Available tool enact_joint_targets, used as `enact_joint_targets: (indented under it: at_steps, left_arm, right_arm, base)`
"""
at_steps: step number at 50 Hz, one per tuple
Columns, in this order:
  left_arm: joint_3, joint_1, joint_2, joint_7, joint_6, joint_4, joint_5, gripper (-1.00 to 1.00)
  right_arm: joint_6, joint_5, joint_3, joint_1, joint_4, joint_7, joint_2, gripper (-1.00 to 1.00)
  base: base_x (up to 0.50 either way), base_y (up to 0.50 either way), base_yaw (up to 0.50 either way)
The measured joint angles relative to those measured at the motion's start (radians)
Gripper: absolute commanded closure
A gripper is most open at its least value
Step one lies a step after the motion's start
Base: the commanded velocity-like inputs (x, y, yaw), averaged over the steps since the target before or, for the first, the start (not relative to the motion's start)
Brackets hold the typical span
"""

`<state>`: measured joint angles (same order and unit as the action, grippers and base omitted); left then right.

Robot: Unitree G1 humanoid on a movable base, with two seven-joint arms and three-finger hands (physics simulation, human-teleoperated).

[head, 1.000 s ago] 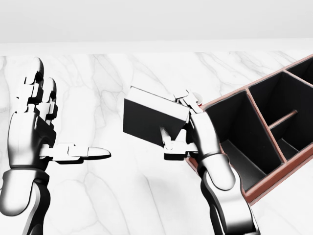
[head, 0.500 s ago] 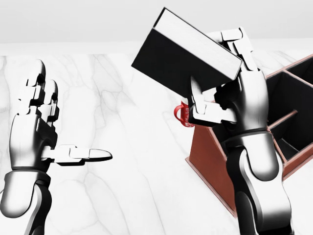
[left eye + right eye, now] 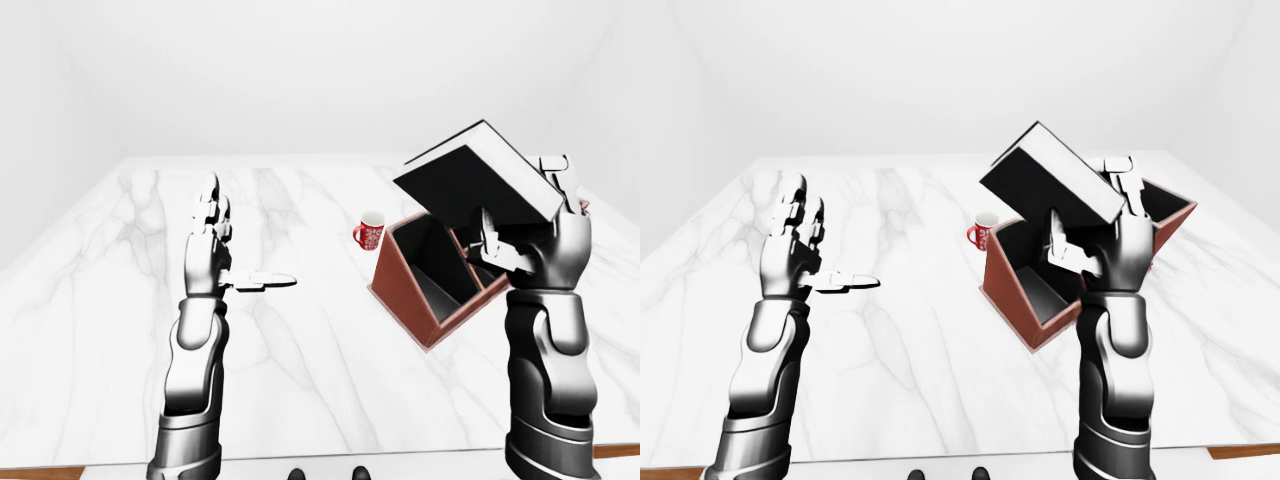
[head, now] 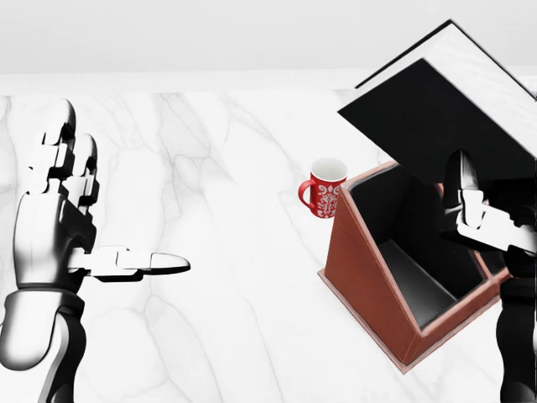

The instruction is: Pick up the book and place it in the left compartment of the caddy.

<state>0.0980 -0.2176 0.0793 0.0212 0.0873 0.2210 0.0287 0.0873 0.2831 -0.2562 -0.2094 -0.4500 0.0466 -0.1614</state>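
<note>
My right hand [image 3: 1095, 232] is shut on the black book [image 3: 1055, 187] with white page edges and holds it tilted in the air above the caddy [image 4: 369, 281]. The caddy is a red-brown box with dark compartments, and the book hangs over its left compartment [image 4: 415, 252]. In the head view the book [image 4: 436, 109] fills the upper right and hides the caddy's other compartments. My left hand [image 4: 80, 231] is open and empty, raised at the left with the thumb pointing right.
A red mug [image 4: 324, 188] with a white pattern stands on the white marble table [image 4: 235, 277] just left of the caddy's upper left corner. The table's near edge [image 3: 300, 462] runs along the bottom of the eye views.
My right hand has lifted the book up and to the right, from beside the caddy to above it. The mug has come into view. The left hand has not moved.
</note>
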Motion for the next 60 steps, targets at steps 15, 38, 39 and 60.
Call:
enact_joint_targets:
  at_steps: [15,38,39,60]
  left_arm:
    - [-0.006,0.008,-0.006,-0.004,0.0,0.024,-0.005,-1.0]
    - [-0.007,0.014,-0.008,-0.004,0.0,0.021,-0.005,-1.0]
    - [-0.007,0.014,-0.008,-0.004,0.0,0.021,-0.005,-1.0]
    - [-0.008,0.013,-0.008,-0.002,0.0,-0.001,-0.006,-1.0]
  right_arm:
    - [0.0,0.001,-0.155,0.14,0.029,0.069,-0.026,1.0]
    - [0.0,-0.078,-0.115,0.1,0.242,-0.014,-0.048,1.0]
    - [0.0,-0.08,-0.115,0.098,0.249,-0.017,-0.049,1.0]
    - [0.0,-0.105,-0.087,0.063,0.38,-0.049,-0.06,1.0]
  base:
    - [0.0,0.0,0.0]
    - [0.0,0.0,0.0]
    - [0.0,0.0,0.0]
    - [0.0,0.0,0.0]
